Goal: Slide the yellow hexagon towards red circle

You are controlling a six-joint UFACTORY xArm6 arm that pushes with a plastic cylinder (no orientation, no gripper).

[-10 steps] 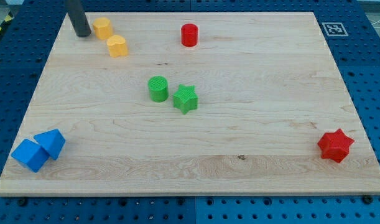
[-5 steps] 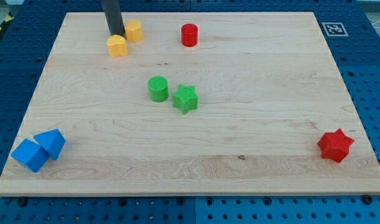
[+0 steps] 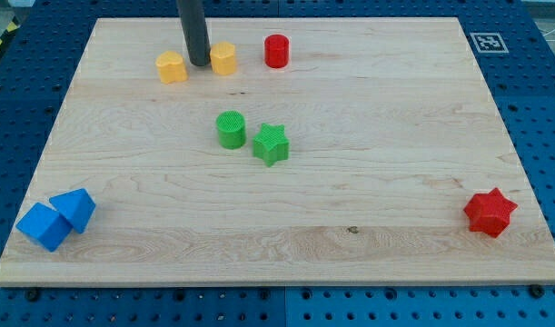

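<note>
The yellow hexagon [image 3: 223, 58] sits near the view's top, a short way left of the red circle [image 3: 276, 51], with a gap between them. My tip [image 3: 199, 63] rests on the board right against the hexagon's left side. A second yellow block [image 3: 171, 67] lies just left of my tip.
A green circle [image 3: 230, 129] and a green star [image 3: 271, 143] sit together mid-board. Two blue blocks [image 3: 57, 217] lie at the bottom left corner. A red star [image 3: 490, 213] is at the bottom right. The wooden board [image 3: 368, 182] ends at its top edge just above the yellow blocks.
My tip has moved right along the top of the board, pushing the yellow hexagon rightward past the other yellow block and closer to the red circle.
</note>
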